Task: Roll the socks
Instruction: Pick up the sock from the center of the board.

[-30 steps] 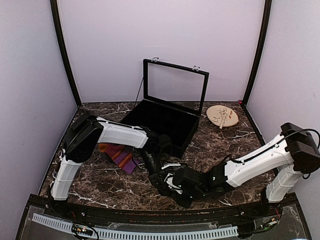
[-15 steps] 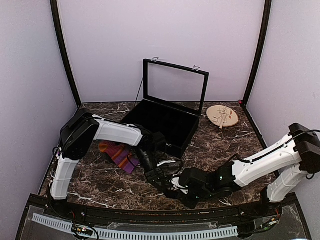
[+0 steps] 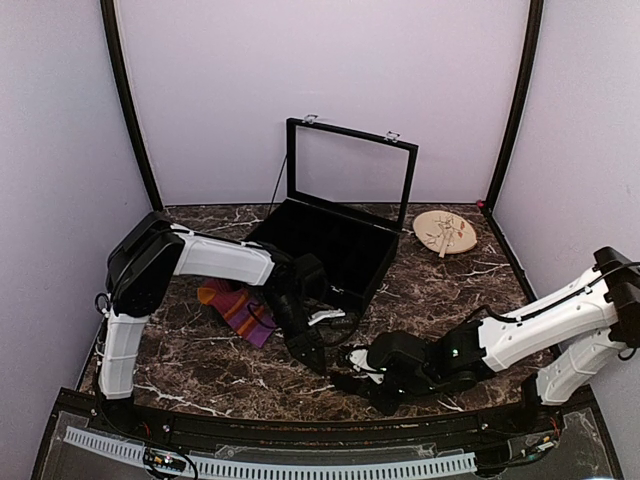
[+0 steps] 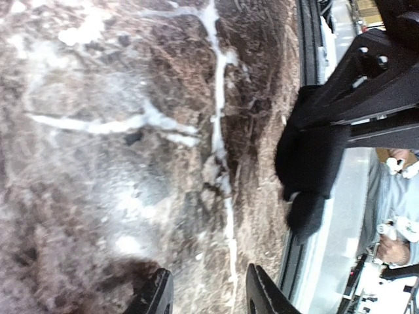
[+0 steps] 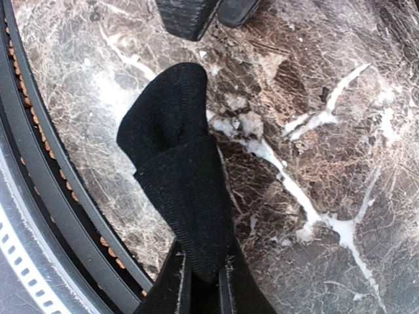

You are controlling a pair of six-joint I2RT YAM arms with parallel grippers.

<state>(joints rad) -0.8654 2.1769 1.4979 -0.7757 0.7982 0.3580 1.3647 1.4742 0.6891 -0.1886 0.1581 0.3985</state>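
The black sock hangs folded from my right gripper, which is shut on its lower end just above the marble near the table's front edge. In the left wrist view the same black sock dangles at the right, in front of the right arm's dark frame. My left gripper stands open over bare marble with nothing between its fingers, a short way left of the sock. From above, the left gripper and the right gripper sit close together. The striped purple, orange and red sock lies flat further left.
A black case with its glass lid raised stands at the back centre. A round wooden plate lies at the back right. The black rail of the table's front edge runs just beside the hanging sock.
My right arm has moved slightly to the right, taking the black sock with it. The left gripper now stands apart from the sock, and the left arm has swung slightly left.
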